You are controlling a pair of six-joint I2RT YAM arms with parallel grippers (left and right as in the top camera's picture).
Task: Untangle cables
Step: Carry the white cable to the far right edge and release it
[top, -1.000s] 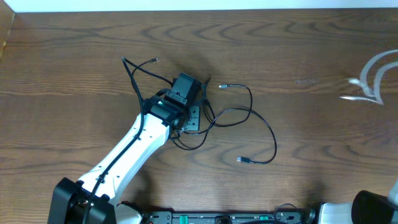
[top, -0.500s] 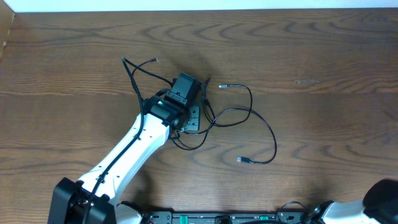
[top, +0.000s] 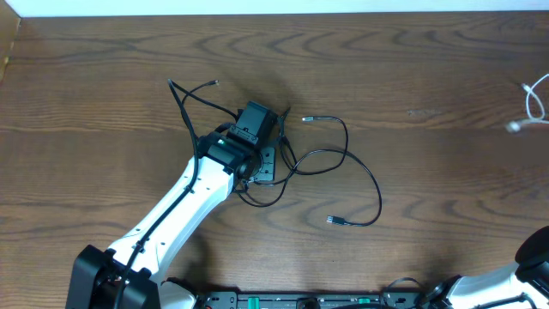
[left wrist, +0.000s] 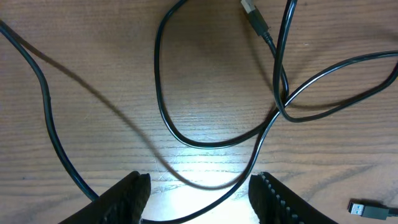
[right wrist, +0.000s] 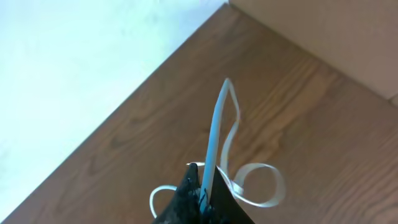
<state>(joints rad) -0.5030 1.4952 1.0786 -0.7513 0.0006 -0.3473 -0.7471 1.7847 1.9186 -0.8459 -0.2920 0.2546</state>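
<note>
1. The white cable [top: 534,107] is what has changed. A second ago it was a blurred streak further in from the right edge of the worktop [top: 429,51], and half a second ago the overhead view did not show it at all. Now it shows sharp and small, right at that edge.
2. The right hand [right wrist: 202,193] has its fingers together, clamped on the white cable [right wrist: 214,130]. The cable stands up from the grip and curls into a loop. I cannot tell whether any of it touches the wood.
3. The black cables [left wrist: 205,145] lie as they did a second ago, loosely looped and crossing one another left of centre. One plug [top: 334,221] lies off towards the near side.
4. The left hand [left wrist: 200,183] has not moved. Its fingers stand apart well above the wood and grip nothing, and one black strand runs between them.
5. My reading is that the white cord is now free and well apart from the black ones. The crossings in the black loops remain to be undone.
</note>
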